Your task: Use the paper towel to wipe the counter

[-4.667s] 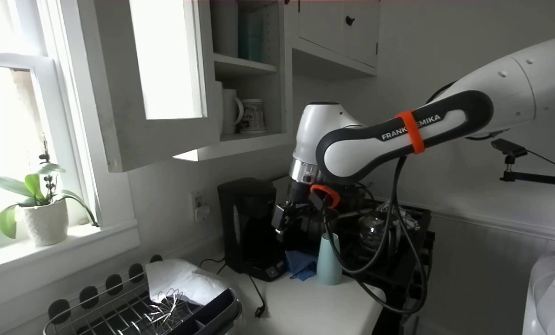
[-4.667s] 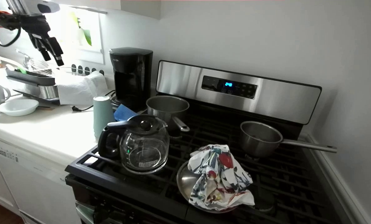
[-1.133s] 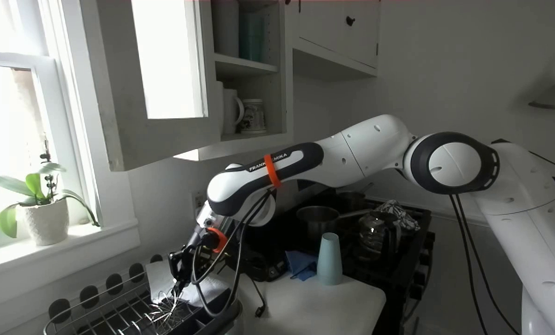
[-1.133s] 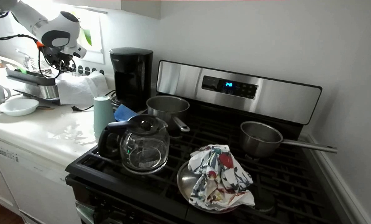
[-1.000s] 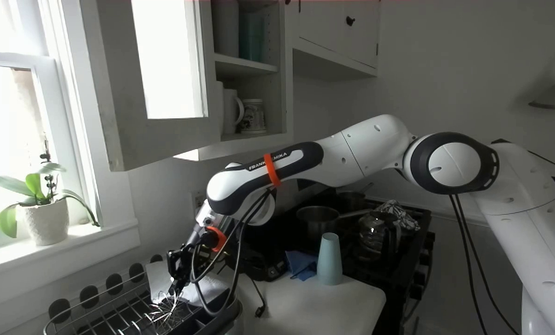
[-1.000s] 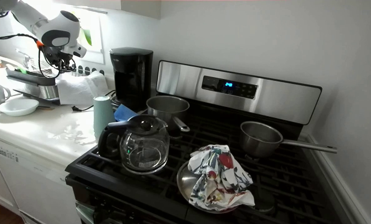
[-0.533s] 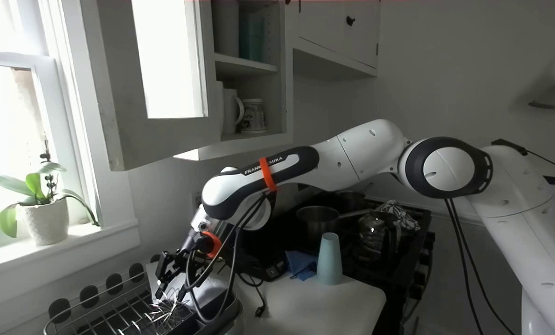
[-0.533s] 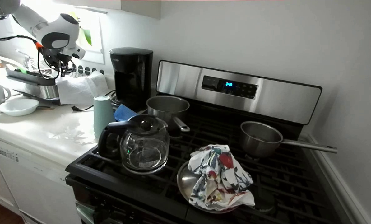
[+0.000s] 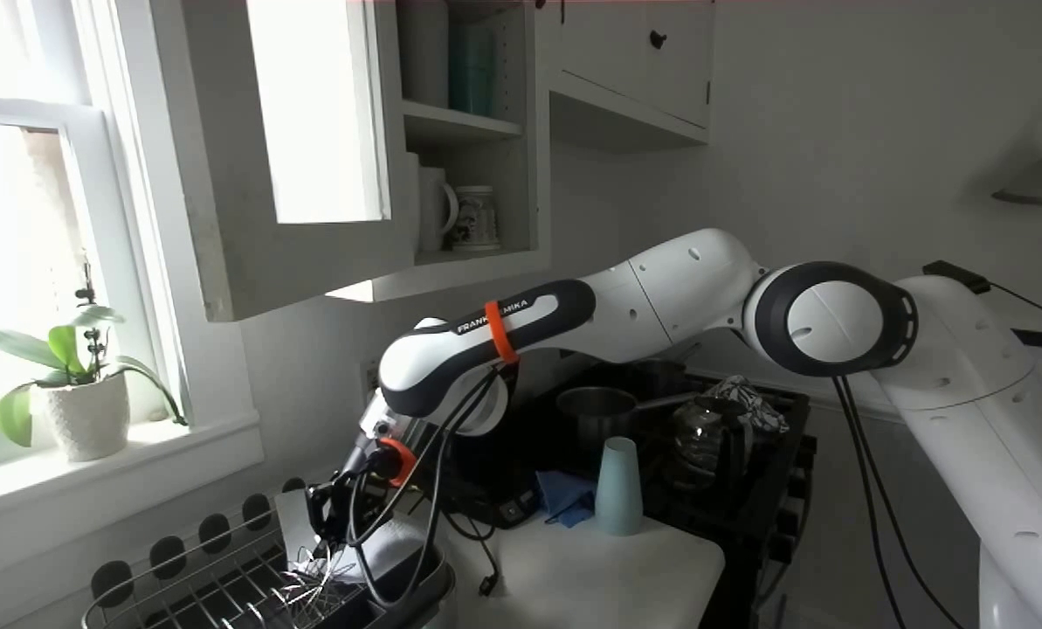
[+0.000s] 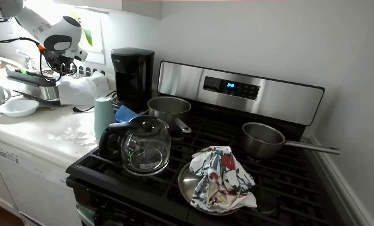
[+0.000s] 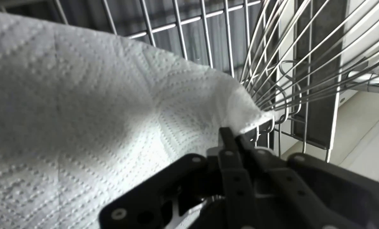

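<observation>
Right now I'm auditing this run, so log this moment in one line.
claw: shut on paper towel near corner; paper towel: draped over dish rack; counter: wet-looking patch

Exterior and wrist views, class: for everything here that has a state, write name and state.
Towel, draped over the rack
Gripper, shut on the towel
Cup, narrow end up
Counter, wet-looking beside the cup
Plug, not plugged in
Carafe, lidded
Pots, lidless
Cupboard door, open
Stove display, lit
Floral cloth, crumpled

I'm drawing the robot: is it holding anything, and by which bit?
The slim black fingers hold the thin, white, dimpled paper towel near one pointed corner.
</observation>
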